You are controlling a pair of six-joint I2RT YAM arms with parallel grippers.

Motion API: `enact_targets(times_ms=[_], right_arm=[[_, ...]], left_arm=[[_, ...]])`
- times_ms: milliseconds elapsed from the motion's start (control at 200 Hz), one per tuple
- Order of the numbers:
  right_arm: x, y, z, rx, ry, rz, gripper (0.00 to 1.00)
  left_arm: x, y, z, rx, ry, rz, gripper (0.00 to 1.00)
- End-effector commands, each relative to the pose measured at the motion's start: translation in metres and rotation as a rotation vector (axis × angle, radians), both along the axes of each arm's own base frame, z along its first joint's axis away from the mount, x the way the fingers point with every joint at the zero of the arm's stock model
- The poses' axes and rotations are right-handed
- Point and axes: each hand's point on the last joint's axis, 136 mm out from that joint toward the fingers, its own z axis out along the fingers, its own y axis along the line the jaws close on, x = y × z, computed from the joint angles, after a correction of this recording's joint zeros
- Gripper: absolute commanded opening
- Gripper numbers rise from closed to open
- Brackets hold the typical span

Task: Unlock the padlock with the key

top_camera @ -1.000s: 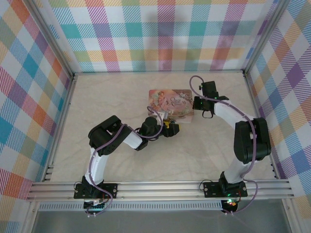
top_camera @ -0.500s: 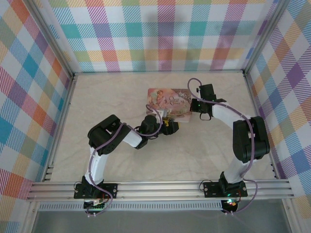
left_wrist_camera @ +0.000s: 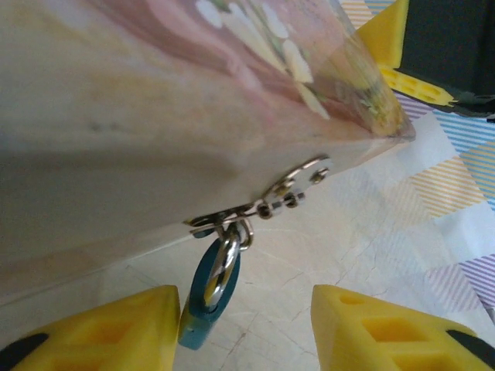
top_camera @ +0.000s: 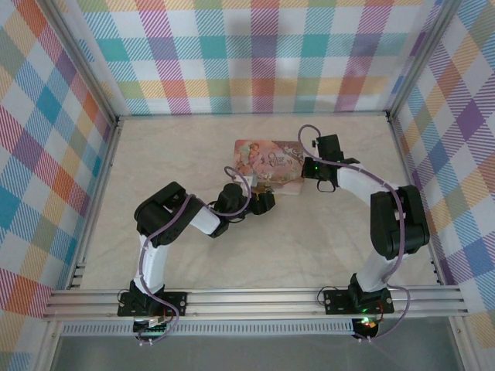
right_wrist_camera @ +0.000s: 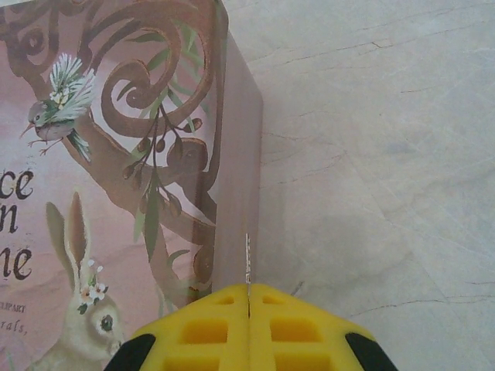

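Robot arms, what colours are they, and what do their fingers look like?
The left arm and right arm are both black and white tubes with chunky black joints, and a purple cable loops along each. Their fingers are bright yellow blocks with square hollows and black patches at the edges.

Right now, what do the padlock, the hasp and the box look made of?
Padlock: teal painted or coated body, shiny steel-looking shackle. Hasp: bright thin metal, riveted. Box: glossy printed surface with glare, perhaps laminated card or wood; cannot tell.
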Motion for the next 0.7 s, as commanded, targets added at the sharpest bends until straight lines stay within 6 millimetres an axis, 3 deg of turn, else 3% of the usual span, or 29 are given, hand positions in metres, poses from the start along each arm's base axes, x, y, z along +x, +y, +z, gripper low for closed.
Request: enact_targets(times_ms=[0, 455, 695], right_arm=[[-0.016, 0.01, -0.009, 0.02, 0.046, 0.031, 0.0], [-0.022, 0.013, -0.013, 0.025, 0.055, 0.042, 0.0], [-0.023, 0.014, -0.012, 0.028, 0.052, 0.043, 0.0]], left_arm=[[0.004, -0.001, 0.012, -0.019, -0.007, -0.014, 0.44], [0.017, 0.005, 0.008, -0.026, 0.042, 0.004, 0.32], [0.021, 0.004, 0.01, -0.044, 0.051, 0.015, 0.49]])
